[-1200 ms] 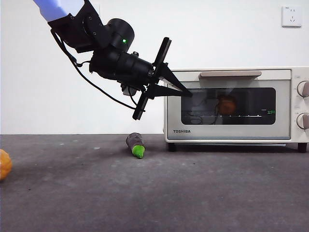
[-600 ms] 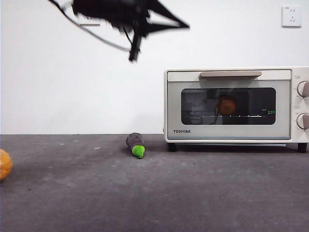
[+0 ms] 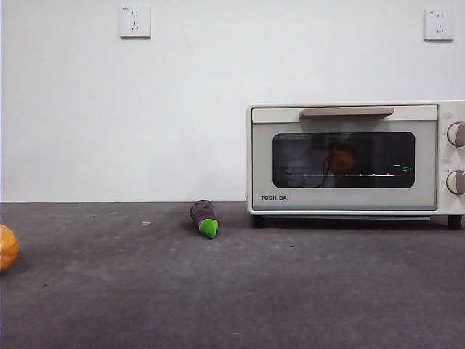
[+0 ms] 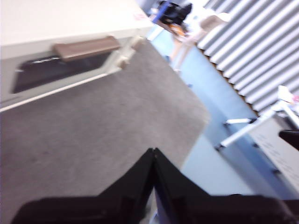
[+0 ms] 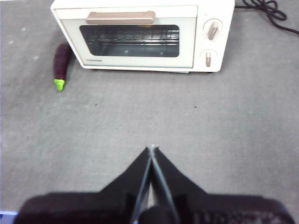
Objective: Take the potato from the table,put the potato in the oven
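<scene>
1. The potato (image 3: 341, 157), a roundish matte orange-brown lump, sits inside the oven (image 3: 349, 156), a cream-white boxy toaster oven, and shows dimly through the dark glass door, which is shut.
2. Neither gripper is near it. The left gripper (image 4: 153, 156) has its black jaws pressed together on nothing and hangs high above the dark grey speckled table (image 3: 232, 283), the oven's beige bar handle (image 4: 87, 47) well beyond its tips.
3. The right gripper (image 5: 151, 151) is likewise closed and empty, the oven well ahead of it across bare table.
4. Judged from this, the placing is done and nothing calls for a grasp; what is left is at most for the arms to rest clear.
5. Off to the oven's side and apart from it lies a small purple eggplant (image 3: 205, 217) with a green tip; a bright yellow-orange fruit (image 3: 7, 248) peeks in at the front view's edge.
6. The door reads "TOSHIBA" (image 3: 274, 198).
</scene>
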Motion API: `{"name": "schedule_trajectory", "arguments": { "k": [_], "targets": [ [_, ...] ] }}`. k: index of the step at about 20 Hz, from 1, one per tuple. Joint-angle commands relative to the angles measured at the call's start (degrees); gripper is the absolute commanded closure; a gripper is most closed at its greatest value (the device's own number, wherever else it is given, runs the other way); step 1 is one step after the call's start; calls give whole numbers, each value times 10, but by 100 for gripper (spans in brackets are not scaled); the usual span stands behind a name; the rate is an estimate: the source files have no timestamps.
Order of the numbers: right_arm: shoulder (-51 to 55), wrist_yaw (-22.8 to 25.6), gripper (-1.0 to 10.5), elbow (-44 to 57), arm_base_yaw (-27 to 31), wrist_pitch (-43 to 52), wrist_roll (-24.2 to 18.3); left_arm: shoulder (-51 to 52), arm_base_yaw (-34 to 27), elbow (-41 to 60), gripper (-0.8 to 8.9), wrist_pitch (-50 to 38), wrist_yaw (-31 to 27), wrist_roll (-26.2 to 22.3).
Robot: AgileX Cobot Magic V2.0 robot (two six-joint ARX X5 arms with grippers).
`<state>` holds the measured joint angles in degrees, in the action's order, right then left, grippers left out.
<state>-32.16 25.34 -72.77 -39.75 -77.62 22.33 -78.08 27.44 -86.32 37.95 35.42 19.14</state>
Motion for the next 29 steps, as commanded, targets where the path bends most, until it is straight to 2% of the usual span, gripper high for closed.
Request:
{"name": "schedule_trajectory", "arguments": {
  "k": [1, 6, 11, 18, 27, 28, 29],
  "targets": [
    [1, 2, 946, -1, -1, -11, 6, 44, 8, 1, 822, 22, -26, -14],
    [1, 2, 946, -1, -1, -11, 6, 160, 31, 1, 821, 122, -176, -23],
    [1, 2, 946, -1, -1, -11, 6, 248, 40, 1, 818, 197, -291, -31],
    [1, 2, 946, -1, -1, -11, 6, 270, 40, 1, 818, 203, -295, -31],
    [1, 2, 946, -1, -1, -11, 6, 177, 39, 1, 817, 203, -295, -33],
    [1, 2, 946, -1, -1, -11, 6, 170, 39, 1, 818, 200, -298, -39],
    [1, 2, 946, -1, -1, -11, 6, 165, 37, 1, 818, 195, -314, -66]
  ]
}}
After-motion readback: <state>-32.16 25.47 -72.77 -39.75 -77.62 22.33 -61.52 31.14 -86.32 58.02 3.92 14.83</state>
